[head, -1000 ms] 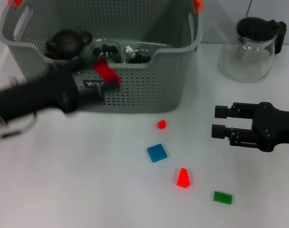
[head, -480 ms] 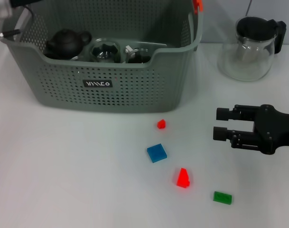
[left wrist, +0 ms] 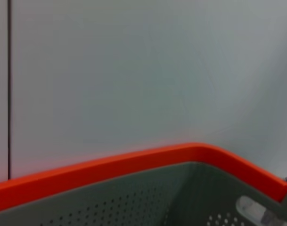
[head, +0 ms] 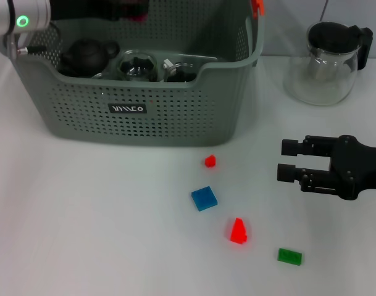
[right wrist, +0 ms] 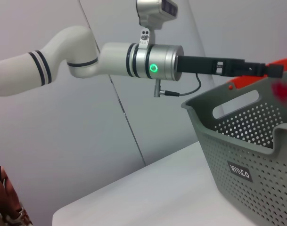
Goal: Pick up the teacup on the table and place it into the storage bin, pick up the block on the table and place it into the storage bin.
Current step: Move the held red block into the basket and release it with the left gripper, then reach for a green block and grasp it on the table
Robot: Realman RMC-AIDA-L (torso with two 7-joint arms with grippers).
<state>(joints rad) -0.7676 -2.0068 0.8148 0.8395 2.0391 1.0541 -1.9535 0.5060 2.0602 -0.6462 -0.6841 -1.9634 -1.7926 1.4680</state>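
grey perforated storage bin (head: 144, 117) at the back left of a white table (head: 83, 234), holding a dark teapot (head: 86, 57) and glass cups (head: 137, 66). left gripper (head: 123, 9) held over the bin's far side with a blurred red block (head: 138, 12) at its tip, finger state unclear. right gripper (head: 289, 160) open and empty, hovering well above the table at the right. 4 loose blocks on the table: small red (head: 209, 161), blue (head: 204, 198), red (head: 238, 230), green (head: 289, 256). glass pitcher (head: 323, 61) at the back right
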